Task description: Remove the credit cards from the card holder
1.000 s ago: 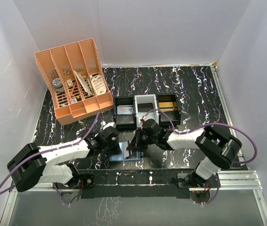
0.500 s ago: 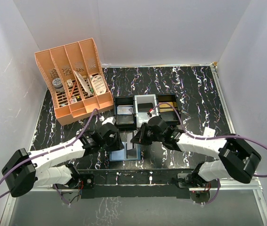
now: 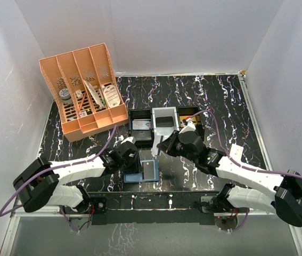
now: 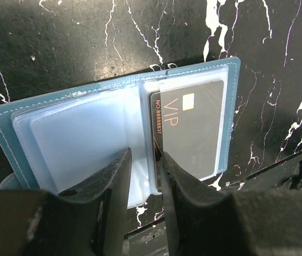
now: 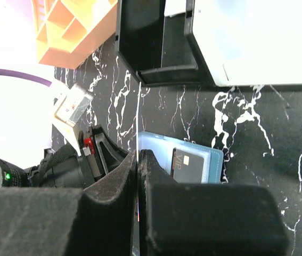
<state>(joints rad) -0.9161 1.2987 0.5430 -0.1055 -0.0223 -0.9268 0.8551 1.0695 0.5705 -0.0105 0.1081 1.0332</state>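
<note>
The card holder (image 3: 136, 175) lies open on the table near the front edge; it also shows in the left wrist view (image 4: 81, 133) and the right wrist view (image 5: 156, 146). A black credit card (image 4: 190, 128) marked VIP sits in its right clear pocket (image 3: 149, 169). My left gripper (image 4: 144, 160) stands over the holder's fold, jaws a narrow gap apart, tips on the clear sleeves; it shows in the top view (image 3: 132, 161). My right gripper (image 3: 161, 146) is raised behind the holder, shut on a thin card (image 5: 140, 106) seen edge-on.
Three small trays stand behind the holder: a black one (image 3: 140, 140) with a blue-and-white card, a white one (image 3: 164, 113), and a black one (image 3: 189, 112) with a gold item. An orange desk organiser (image 3: 84, 90) stands at the back left.
My right gripper has lifted off the card holder and moved back and right toward the trays, a thin card pinched in it. My left gripper has stayed on the holder.
</note>
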